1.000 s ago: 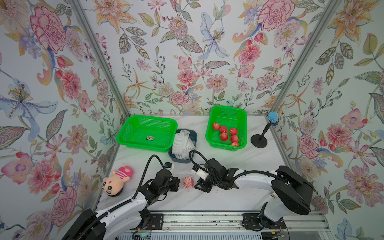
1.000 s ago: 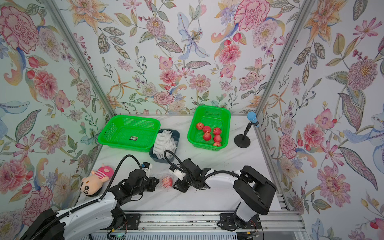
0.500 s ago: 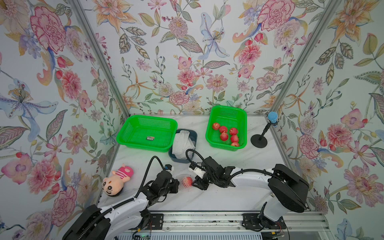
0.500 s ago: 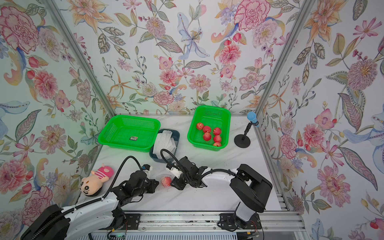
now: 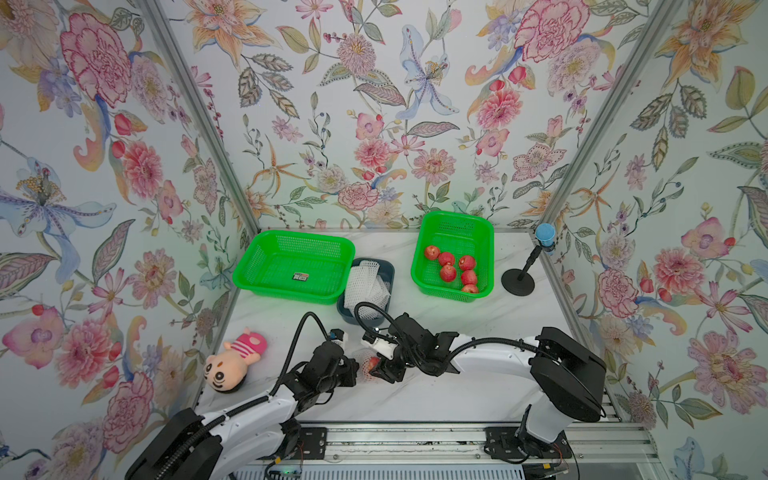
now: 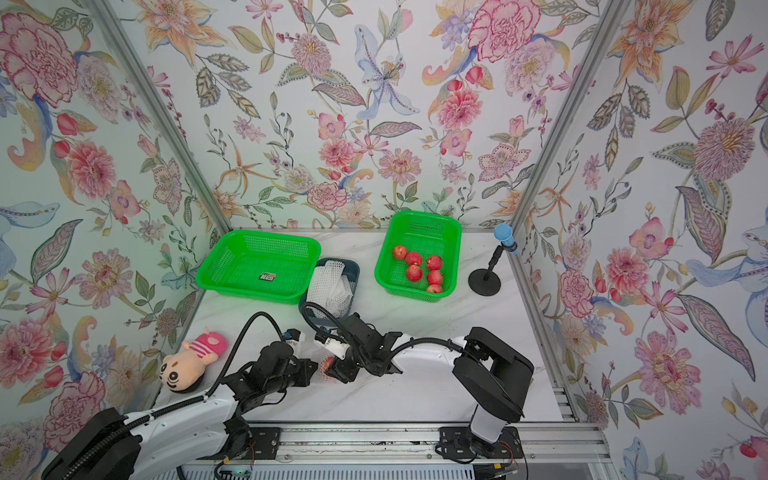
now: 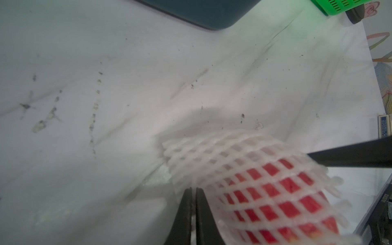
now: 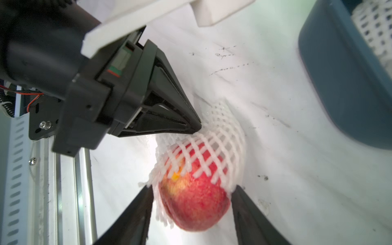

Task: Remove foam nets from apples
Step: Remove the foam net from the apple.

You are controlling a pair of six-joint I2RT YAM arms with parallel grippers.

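The left pincer (image 7: 193, 189) is pressed together on one edge of the foam net (image 8: 212, 144), pinching the mesh. The net covers only part of its apple (image 8: 195, 207), which sits between both pincers at the front middle of the table (image 5: 436, 390), its red end bare. The right pincer (image 8: 193, 188) is spread, one finger at each side of that bare end. Six bare apples (image 5: 448, 272) lie in the right-hand green basket (image 5: 455, 216), and loose nets (image 5: 368, 286) fill the blue bin (image 5: 345, 311)

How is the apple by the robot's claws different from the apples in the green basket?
The front apple is half covered by a white foam net; the basket apples are bare. The front apple is alone; the basket apples lie six together in the green basket. All are red.
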